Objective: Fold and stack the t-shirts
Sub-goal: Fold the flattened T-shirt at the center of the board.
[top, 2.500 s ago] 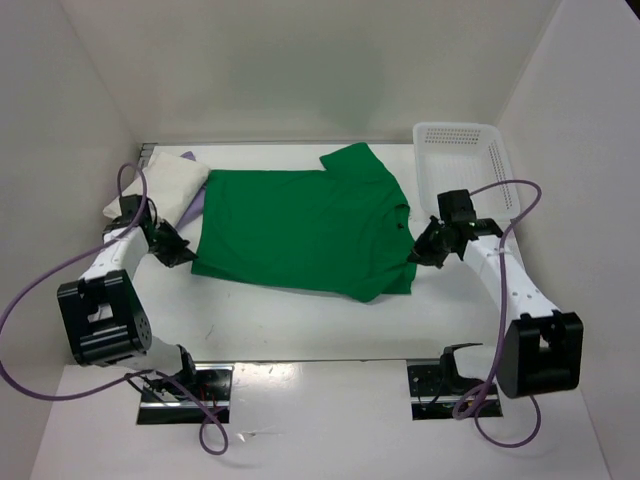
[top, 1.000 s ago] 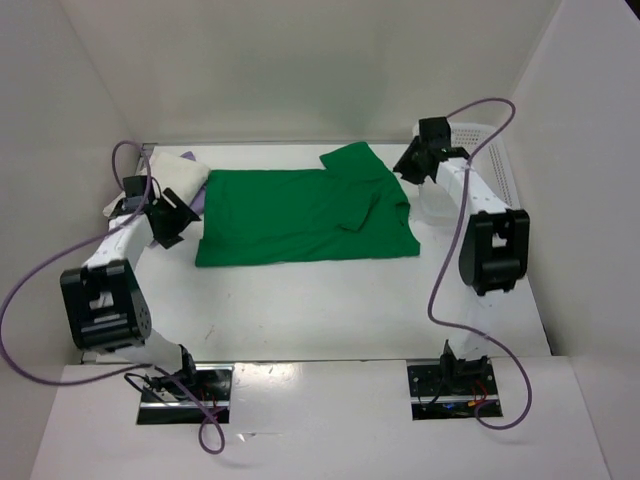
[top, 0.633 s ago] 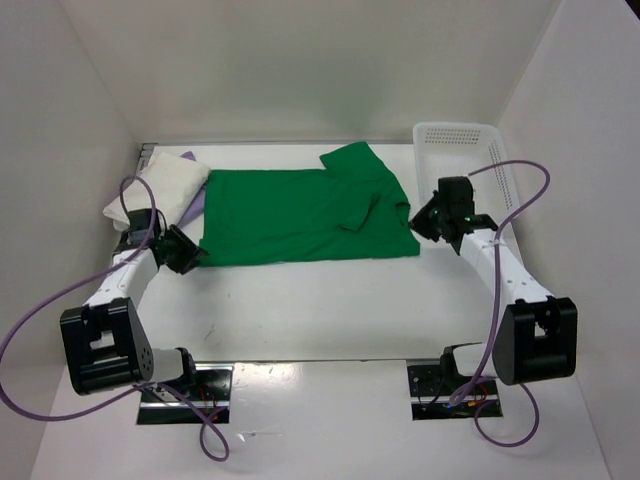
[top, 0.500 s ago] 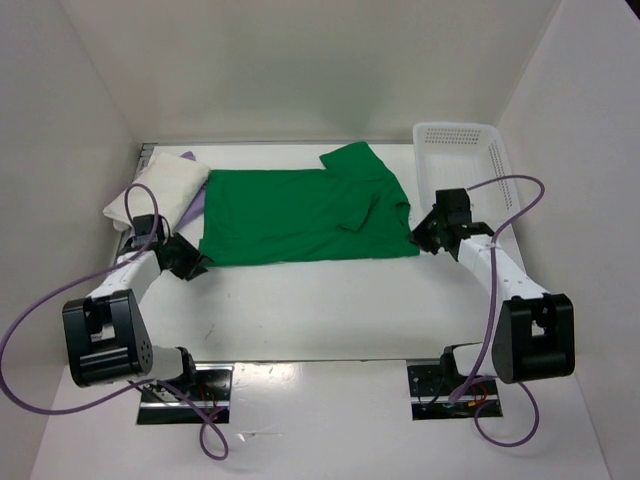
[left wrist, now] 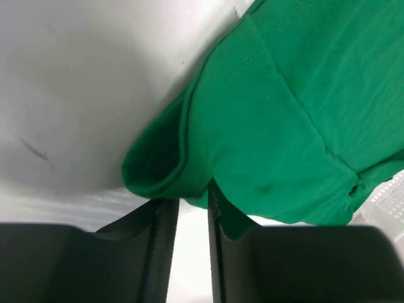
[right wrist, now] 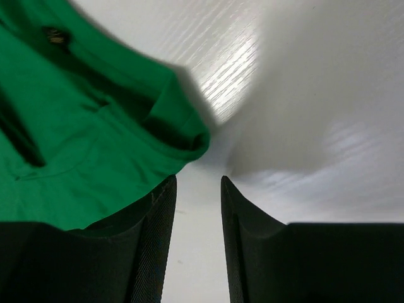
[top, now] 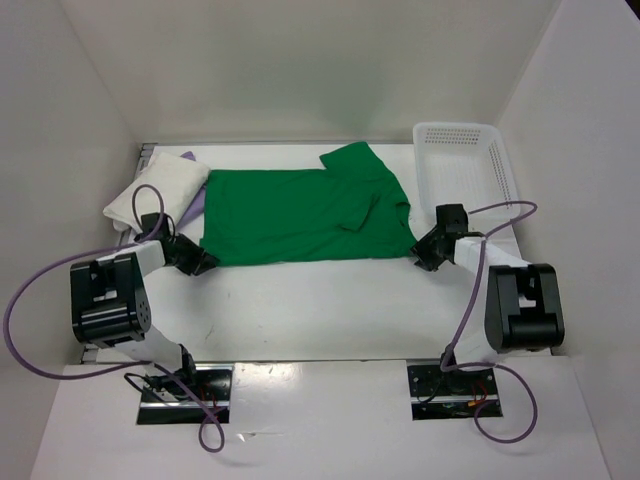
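**Grippers at the near corners of the green t-shirt (top: 290,215)**

At about ten o'clock on the table (top: 300,310), the white t-shirt (top: 160,185) lies as a folded pad. It rests on the lavender t-shirt (top: 198,207), of which only a strip shows at its four o'clock side.

The left gripper (top: 197,262) is low at the green t-shirt's near-left corner. In the left wrist view its fingers (left wrist: 161,252) stand close together with a thin slot of white between them. A rolled fold of the green cloth sits right at their tips. Whether they grasp that fold cannot be told.

The green t-shirt is spread flat across the middle of the table, its left edge just beside the lavender one. One sleeve lies folded over the body toward three o'clock, and another part pokes out toward one o'clock.

The right gripper (top: 422,258) sits at the shirt's near-right corner. In the right wrist view its fingers (right wrist: 151,240) are released. Only bare table shows between them, and the rolled corner lies just ahead at eleven o'clock.

The white perforated basket (top: 470,135) stands at two o'clock, apart from the green shirt.
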Action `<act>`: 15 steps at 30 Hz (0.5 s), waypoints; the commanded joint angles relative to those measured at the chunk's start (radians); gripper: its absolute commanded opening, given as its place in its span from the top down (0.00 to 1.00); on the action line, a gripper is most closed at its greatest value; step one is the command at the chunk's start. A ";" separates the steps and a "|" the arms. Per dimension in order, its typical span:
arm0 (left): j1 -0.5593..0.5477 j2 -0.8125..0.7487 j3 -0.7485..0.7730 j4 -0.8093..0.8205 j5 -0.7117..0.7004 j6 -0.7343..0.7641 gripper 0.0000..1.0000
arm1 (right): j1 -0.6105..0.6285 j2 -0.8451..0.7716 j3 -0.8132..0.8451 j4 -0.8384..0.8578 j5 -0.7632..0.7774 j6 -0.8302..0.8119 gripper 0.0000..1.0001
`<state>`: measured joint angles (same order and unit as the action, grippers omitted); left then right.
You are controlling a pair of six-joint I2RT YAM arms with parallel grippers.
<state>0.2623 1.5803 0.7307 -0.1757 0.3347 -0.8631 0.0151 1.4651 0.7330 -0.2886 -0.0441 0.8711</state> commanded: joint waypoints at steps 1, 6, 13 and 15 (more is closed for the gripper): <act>-0.001 0.041 0.012 0.033 -0.029 0.004 0.69 | 0.000 0.043 0.003 0.106 0.033 0.016 0.60; -0.001 0.081 0.032 0.042 -0.031 0.015 0.80 | -0.012 0.116 0.037 0.137 0.046 0.025 0.60; -0.001 0.092 0.041 -0.002 -0.052 0.058 0.95 | -0.023 0.155 0.065 0.135 0.079 0.055 0.87; -0.001 0.083 0.041 -0.031 -0.080 0.071 0.99 | -0.023 0.144 0.065 0.089 0.090 0.065 0.94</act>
<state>0.2619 1.6424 0.7685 -0.1467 0.3481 -0.8585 -0.0006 1.5978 0.7689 -0.1802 -0.0162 0.9241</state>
